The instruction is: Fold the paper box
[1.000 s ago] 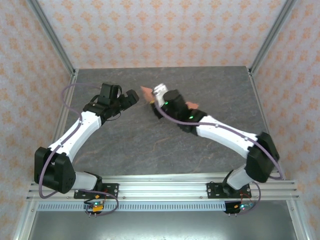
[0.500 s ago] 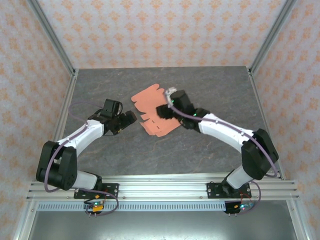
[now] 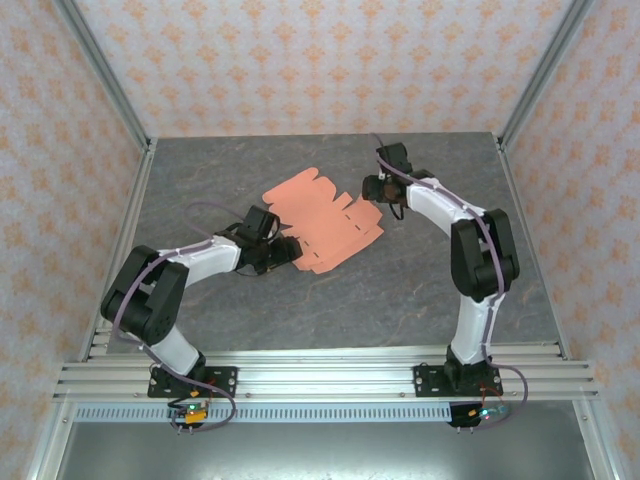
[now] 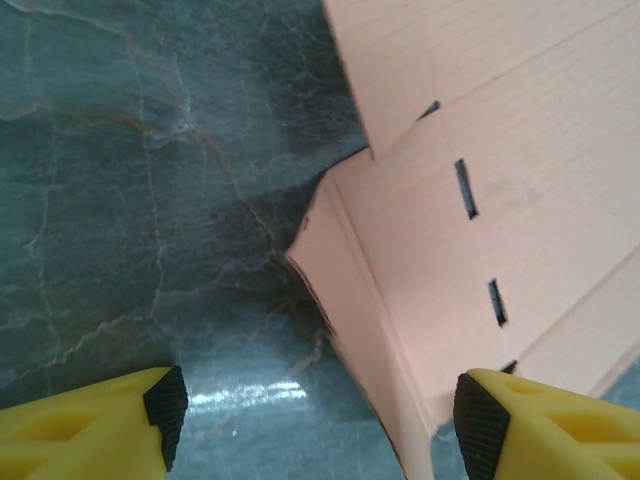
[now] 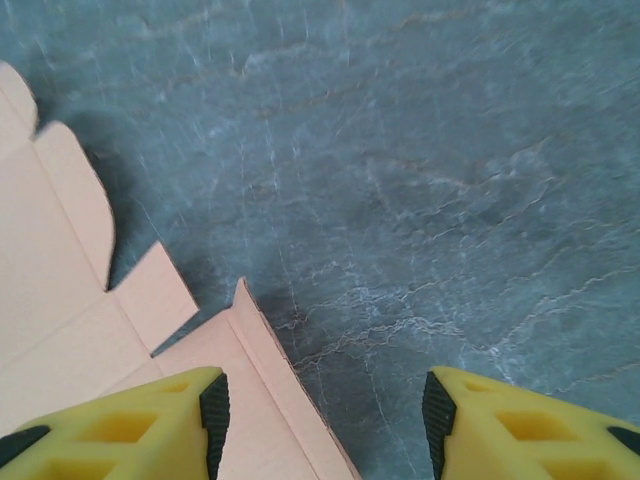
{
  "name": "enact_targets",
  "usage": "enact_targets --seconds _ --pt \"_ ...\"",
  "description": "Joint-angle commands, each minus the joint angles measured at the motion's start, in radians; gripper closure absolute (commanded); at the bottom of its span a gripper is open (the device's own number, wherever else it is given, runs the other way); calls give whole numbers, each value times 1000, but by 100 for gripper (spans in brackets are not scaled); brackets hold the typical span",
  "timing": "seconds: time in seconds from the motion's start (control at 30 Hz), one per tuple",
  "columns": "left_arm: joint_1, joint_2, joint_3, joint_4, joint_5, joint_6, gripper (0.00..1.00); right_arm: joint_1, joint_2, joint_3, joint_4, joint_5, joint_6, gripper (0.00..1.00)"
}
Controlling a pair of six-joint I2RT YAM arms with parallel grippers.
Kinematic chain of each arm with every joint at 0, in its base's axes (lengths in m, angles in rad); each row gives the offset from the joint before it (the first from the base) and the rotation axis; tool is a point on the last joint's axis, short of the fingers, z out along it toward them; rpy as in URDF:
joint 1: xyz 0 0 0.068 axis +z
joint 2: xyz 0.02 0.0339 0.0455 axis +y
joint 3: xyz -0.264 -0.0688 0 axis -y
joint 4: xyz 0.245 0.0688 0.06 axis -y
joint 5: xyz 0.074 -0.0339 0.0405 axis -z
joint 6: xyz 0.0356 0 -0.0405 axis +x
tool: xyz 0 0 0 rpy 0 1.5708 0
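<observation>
I see the box [image 3: 318, 215] lying flat and unfolded at mid-tabletop [image 3: 420, 290]. The left pincer [image 3: 287, 250], jaws apart, straddles its 7 o'clock edge. The right pincer [image 3: 376, 188], jaws apart, sits at its 2 o'clock corner, gripping nothing.

— Is this a room in somebody's house?
— No, it's a robot lab cell. The patterned walls [image 3: 330, 60] on the far side, left and right are flat panels set in bare aluminium posts [image 3: 100, 75].
— And underneath?
— A grey stone-look table [image 3: 400, 300] with a slotted aluminium rail [image 3: 330, 372] along its near edge. The left arm [image 3: 200, 258] and the right arm [image 3: 440, 205], both white and black, are bolted to that rail. Cables loop along them, and small wired boards [image 3: 188, 410] sit just near of the bases.
</observation>
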Motion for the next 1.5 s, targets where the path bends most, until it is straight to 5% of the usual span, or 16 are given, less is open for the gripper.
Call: enact_targets --seconds 0.0,0.2,0.43,0.63,0.73,0.87,0.97,1.13,1.2,1.33,1.47 --pt "2 23 31 50 -16 7 29 4 26 40 -70 -76 -27 44" --pt "2 72 103 -24 -42 86 43 3 92 38 -59 -114 -24 47" --pt "4 115 159 -62 -35 122 68 3 89 4 -56 -111 -40 64" --pt "2 111 149 -44 16 110 70 4 37 -62 1 -107 -34 81" --pt "3 100 129 -50 31 105 57 5 22 -66 9 -100 -56 93" --pt "3 16 107 -87 10 113 33 12 -40 -118 62 -64 -131 97" --pt "3 -105 110 -135 -47 133 24 19 -87 -143 73 -37 -231 98" --pt "11 -278 198 -239 -132 218 17 64 -139 -174 48 -26 -534 97" --pt "11 -312 252 -273 -158 274 0 92 -151 -175 -34 -84 -740 96" --pt "16 -321 249 -245 -224 368 0 132 -147 -136 -182 -102 -1064 96" --pt "26 -277 153 -80 -175 353 0 171 -122 -101 -153 -71 -1327 85"
